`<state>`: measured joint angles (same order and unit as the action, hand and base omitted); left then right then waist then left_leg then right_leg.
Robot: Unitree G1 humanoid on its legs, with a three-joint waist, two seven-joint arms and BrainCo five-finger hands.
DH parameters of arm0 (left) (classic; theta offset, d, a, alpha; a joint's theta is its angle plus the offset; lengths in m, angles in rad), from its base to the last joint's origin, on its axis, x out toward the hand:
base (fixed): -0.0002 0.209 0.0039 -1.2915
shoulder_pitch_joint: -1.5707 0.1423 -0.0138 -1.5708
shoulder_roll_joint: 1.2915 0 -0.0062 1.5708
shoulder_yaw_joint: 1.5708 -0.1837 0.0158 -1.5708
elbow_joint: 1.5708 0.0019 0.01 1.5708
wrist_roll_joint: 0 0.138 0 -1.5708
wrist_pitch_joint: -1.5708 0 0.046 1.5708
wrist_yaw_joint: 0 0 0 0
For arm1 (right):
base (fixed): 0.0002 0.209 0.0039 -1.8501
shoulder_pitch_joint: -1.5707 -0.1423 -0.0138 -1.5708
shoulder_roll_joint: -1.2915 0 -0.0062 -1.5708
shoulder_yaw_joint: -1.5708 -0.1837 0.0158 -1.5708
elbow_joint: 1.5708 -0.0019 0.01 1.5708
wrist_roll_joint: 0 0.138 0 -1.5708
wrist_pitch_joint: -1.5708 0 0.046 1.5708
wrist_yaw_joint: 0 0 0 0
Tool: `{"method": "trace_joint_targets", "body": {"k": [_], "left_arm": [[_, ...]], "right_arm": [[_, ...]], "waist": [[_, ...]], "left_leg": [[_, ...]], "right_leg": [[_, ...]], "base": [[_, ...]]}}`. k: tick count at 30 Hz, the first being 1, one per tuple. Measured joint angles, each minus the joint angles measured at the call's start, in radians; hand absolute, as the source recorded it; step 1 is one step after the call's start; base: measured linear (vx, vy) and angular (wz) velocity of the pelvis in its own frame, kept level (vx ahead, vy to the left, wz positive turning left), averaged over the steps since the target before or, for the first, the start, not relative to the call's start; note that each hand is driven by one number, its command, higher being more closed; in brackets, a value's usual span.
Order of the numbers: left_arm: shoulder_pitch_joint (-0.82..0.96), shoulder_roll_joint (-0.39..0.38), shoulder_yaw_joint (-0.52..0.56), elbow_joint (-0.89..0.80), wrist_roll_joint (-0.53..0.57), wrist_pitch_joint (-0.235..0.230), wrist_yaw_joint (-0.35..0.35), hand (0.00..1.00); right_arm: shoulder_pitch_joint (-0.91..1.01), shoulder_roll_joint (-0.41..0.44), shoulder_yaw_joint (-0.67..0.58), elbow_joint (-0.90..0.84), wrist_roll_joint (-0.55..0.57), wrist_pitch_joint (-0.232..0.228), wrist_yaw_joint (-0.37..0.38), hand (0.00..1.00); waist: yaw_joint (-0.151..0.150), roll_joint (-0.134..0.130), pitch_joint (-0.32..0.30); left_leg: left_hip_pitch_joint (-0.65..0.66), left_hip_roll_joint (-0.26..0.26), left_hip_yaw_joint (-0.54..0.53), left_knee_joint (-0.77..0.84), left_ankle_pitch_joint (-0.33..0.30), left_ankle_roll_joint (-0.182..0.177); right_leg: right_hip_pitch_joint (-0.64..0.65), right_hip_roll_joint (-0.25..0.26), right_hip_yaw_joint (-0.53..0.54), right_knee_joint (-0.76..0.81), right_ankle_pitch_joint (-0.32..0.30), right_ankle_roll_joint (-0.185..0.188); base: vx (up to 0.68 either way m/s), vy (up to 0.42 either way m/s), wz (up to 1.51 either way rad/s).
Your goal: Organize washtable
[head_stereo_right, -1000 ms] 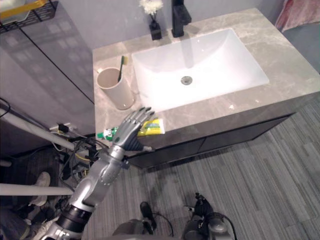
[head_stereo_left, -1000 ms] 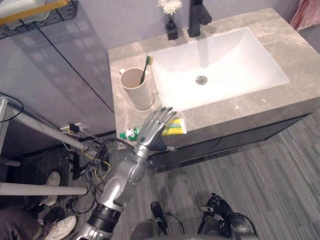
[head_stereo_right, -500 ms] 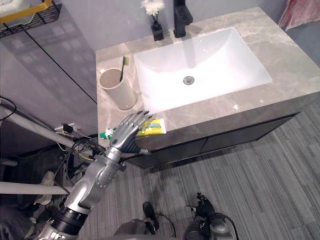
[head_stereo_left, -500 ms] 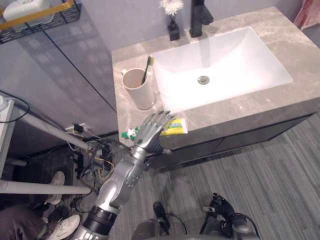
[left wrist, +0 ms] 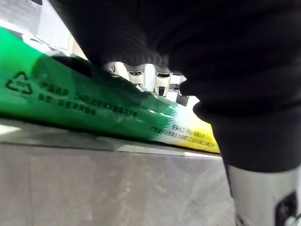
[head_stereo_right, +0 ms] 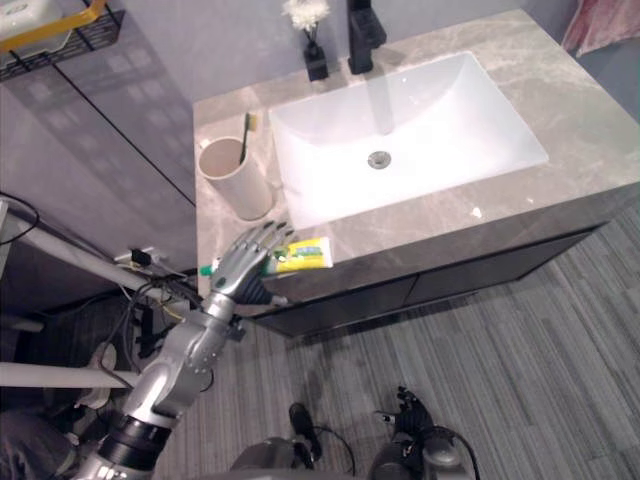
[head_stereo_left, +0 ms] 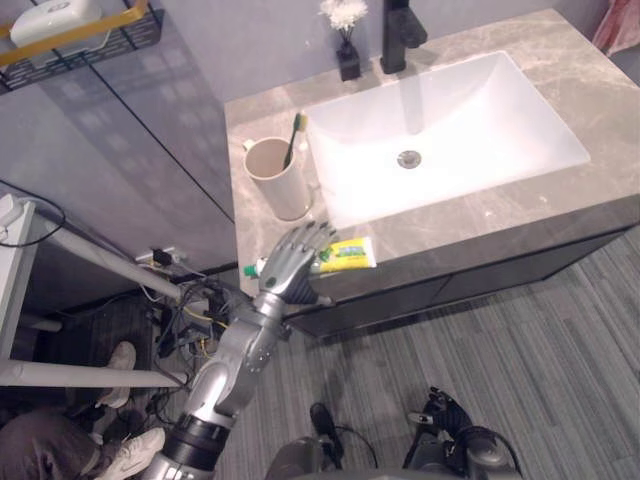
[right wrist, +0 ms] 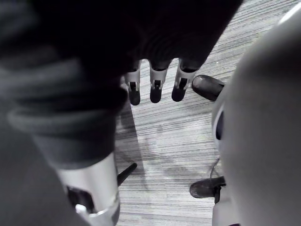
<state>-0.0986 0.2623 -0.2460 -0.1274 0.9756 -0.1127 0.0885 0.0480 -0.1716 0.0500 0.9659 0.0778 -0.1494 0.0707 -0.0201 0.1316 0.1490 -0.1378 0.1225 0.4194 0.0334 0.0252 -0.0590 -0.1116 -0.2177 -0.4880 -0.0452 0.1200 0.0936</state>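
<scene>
Left hand point(head_stereo_left: 288, 265) is open over the toothpaste tube point(head_stereo_left: 348, 253), which is laid at the tabletop's point(head_stereo_left: 480, 215) front edge, near the cup point(head_stereo_left: 275, 180) holding a toothbrush point(head_stereo_left: 296, 130). The right hand point(right wrist: 155, 87) is hung with fingers relaxed above the floor point(right wrist: 160, 136).

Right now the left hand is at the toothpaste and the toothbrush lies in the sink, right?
No. The toothbrush stands in the cup, not in the sink, as the left eye view shows. The left hand is at the toothpaste.

Grey striped floor point(head_stereo_left: 520, 340), pale grey wall point(head_stereo_left: 230, 40)
</scene>
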Motion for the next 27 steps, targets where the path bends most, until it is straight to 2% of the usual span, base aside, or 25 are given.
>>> {"method": "trace_joint_targets", "body": {"k": [8, 9, 21, 27], "left_arm": [[0.0, 0.0, 0.021, 0.002, 0.0, 0.017, -0.001, 0.0], [0.0, 0.0, 0.021, 0.002, 0.0, 0.017, -0.001, 1.0], [-0.04, -0.001, 0.035, -0.003, -0.001, 0.014, 0.006, 1.0], [-0.028, -0.001, 0.03, -0.003, -0.001, -0.012, 0.006, 1.0]], "right_arm": [[0.0, 0.0, -0.001, 0.0, 0.0, 0.001, 0.0, 0.0], [0.0, -0.001, -0.001, 0.0, 0.0, 0.001, 0.0, 0.0], [0.0, -0.003, -0.002, -0.001, 0.0, 0.001, 0.0, 0.0], [0.0, -0.005, -0.002, -0.002, 0.0, 0.001, 0.0, 0.0]], "waist": [[0.004, 0.001, 0.001], [0.004, 0.001, 0.001], [0.005, 0.006, 0.005], [0.007, 0.005, 0.013]], "left_leg": [[0.0, 0.001, 0.0, -0.001, 0.0, 0.0], [0.0, 0.001, 0.0, -0.001, 0.0, 0.0], [0.0, 0.001, -0.001, -0.004, 0.0, 0.0], [0.0, 0.001, -0.001, -0.004, 0.0, 0.0]], "right_leg": [[0.0, 0.001, 0.0, -0.002, 0.0, 0.0], [0.0, 0.002, 0.0, -0.002, 0.0, 0.0], [0.001, 0.003, -0.002, -0.005, 0.0, 0.0], [0.001, 0.003, -0.002, -0.006, 0.0, 0.0]], "base": [[0.0, 0.0, 0.0], [0.0, 0.0, 0.0], [0.0, 0.0, 0.0], [0.0, 0.0, 0.0]]}}
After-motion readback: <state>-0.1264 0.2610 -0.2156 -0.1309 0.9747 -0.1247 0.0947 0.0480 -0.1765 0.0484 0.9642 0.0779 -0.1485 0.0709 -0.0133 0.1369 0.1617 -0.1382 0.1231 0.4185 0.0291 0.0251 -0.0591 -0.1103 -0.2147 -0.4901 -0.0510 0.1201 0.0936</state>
